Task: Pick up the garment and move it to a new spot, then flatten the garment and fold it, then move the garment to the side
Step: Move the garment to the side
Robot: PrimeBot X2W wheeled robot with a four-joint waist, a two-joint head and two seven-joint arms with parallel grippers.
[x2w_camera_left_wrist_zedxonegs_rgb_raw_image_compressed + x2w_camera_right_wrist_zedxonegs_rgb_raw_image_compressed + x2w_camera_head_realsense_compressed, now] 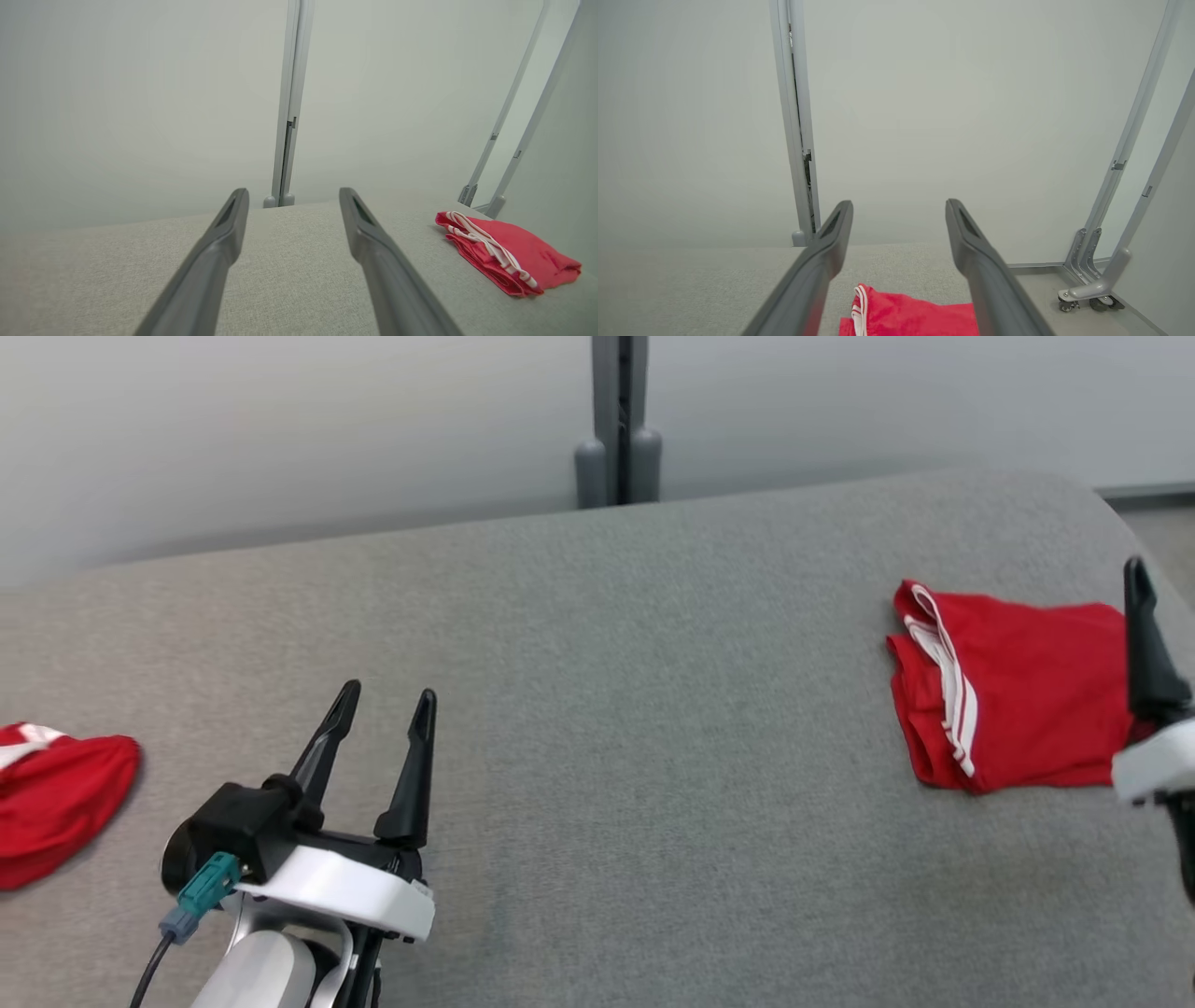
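Left gripper (388,692) open wide, empty, over grey table (653,756); folded red garment (1018,709) lies just beneath open, empty right gripper (899,207).

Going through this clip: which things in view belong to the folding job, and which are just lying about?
Job in hand:
- folded red garment with white stripes, beside the open right claw
- open left claw
- grey padded surface

Lying about:
- second red garment at the left edge, probably a separate item
- grey partition post
- wheeled frame foot
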